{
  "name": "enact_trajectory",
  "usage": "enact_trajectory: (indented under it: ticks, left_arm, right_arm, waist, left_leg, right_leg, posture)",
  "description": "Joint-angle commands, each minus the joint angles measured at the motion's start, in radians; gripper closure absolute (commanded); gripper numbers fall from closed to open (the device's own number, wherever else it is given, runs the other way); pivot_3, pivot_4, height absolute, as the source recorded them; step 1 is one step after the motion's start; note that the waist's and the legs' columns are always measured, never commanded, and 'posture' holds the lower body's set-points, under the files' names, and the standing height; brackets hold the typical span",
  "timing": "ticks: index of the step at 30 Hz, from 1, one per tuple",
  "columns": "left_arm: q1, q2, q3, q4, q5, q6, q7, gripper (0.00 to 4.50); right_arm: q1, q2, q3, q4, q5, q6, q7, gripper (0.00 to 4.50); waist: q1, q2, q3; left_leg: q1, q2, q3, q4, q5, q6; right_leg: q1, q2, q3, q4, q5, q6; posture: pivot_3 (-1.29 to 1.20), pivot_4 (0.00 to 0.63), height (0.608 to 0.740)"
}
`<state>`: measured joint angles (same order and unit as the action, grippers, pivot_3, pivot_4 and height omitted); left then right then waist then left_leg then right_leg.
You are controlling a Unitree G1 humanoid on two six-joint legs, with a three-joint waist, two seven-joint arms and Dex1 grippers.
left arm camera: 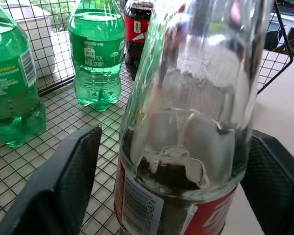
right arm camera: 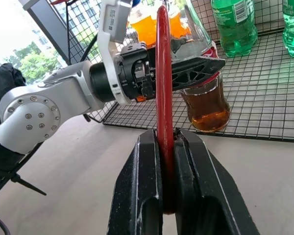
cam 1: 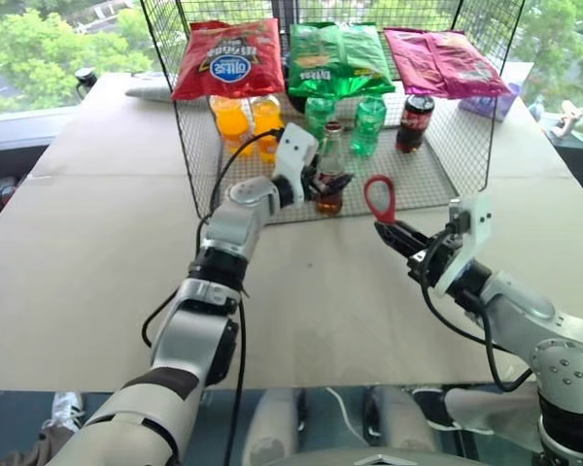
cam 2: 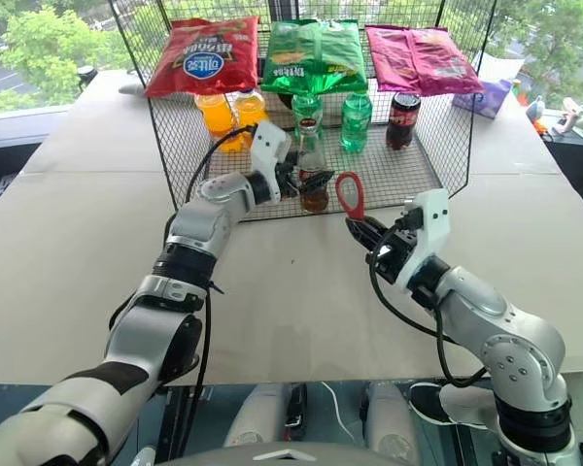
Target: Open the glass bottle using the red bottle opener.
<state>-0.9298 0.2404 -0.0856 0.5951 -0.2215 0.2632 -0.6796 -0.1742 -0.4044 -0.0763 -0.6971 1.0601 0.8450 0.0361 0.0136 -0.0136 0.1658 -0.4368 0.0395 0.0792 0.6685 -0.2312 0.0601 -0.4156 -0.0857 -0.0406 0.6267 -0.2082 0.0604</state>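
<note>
I have the left gripper [cam 1: 332, 183] reaching into the front of the wire basket [cam 1: 437, 180], its two black fingers [left arm camera: 59, 181] spread on either side of the glass bottle [cam 1: 329, 175]. The bottle stands upright on the basket's mesh floor, right between those fingers at label height, and on the one side I can see clearly there is a narrow gap between finger and glass, so I can't call it a grip. My right gripper [cam 1: 387, 231] is pressed together on the handle of the red bottle opener [cam 1: 380, 198], holding it upright with the ring head on top, just beside the bottle and a little nearer to me, over the table [cam 1: 97, 252]. Green bottles [left arm camera: 97, 54] stand beyond the left gripper, deeper in the basket.
</note>
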Motion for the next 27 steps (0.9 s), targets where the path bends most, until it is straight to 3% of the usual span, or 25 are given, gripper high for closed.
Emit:
enact_trajectory:
  ticks: [1,5,10,16,20,27]
  left_arm:
    - [-0.028,-0.002,0.027,-0.006,-0.009,-0.041,-0.035,1.88]
    - [0.010,0.022,0.056,-0.113,-0.071,-0.003,-0.116,1.88]
    - [0.141,0.131,0.070,-0.435,-0.223,0.168,-0.298,1.88]
    - [0.324,0.242,0.071,-0.715,-0.303,0.265,-0.346,1.88]
    - [0.415,0.269,0.043,-0.780,-0.273,0.229,-0.354,1.88]
    - [0.477,0.246,0.018,-0.736,-0.222,0.145,-0.339,1.88]
  right_arm:
    - [0.006,-0.011,-0.035,-0.042,0.024,-0.018,-0.003,4.50]
    - [0.012,-0.019,-0.043,-0.040,0.023,-0.024,0.002,4.50]
    - [0.020,-0.035,-0.068,-0.033,0.026,-0.031,0.014,4.50]
    - [0.034,-0.053,-0.096,-0.017,0.026,-0.037,0.027,4.50]
    - [0.041,-0.053,-0.099,-0.013,0.027,-0.041,0.026,4.50]
    - [0.045,-0.031,-0.077,-0.013,0.024,-0.053,0.027,4.50]
  waist:
    - [-0.001,0.000,0.000]
    - [-0.001,0.000,0.000]
    - [-0.009,0.000,0.001]
    - [-0.010,0.000,0.001]
    - [-0.003,0.000,0.001]
    - [0.000,0.000,0.001]
  left_leg:
    - [0.000,0.000,0.000,0.000,0.000,0.000]
    - [-0.001,0.000,0.000,0.000,0.000,0.000]
    - [-0.002,0.001,0.000,0.000,0.000,0.000]
    - [-0.002,0.002,-0.001,0.000,0.000,0.000]
    - [-0.001,0.001,-0.001,0.001,0.000,0.000]
    - [-0.001,0.001,-0.001,0.001,0.000,0.000]
  right_leg:
    - [0.000,0.000,0.000,0.000,0.000,0.000]
    - [0.000,0.000,0.000,0.000,0.000,0.000]
    - [-0.002,0.000,0.000,0.000,0.000,0.000]
    - [-0.002,-0.001,0.000,0.000,0.000,-0.001]
    - [-0.001,-0.001,0.000,0.001,-0.002,-0.004]
    - [-0.001,0.000,0.000,0.001,-0.002,-0.004]
  posture:
    - [0.00,0.150,0.740]
    - [0.00,0.150,0.740]
    - [0.00,0.150,0.740]
    - [0.00,0.150,0.740]
    - [0.00,0.150,0.740]
    - [0.00,0.150,0.740]
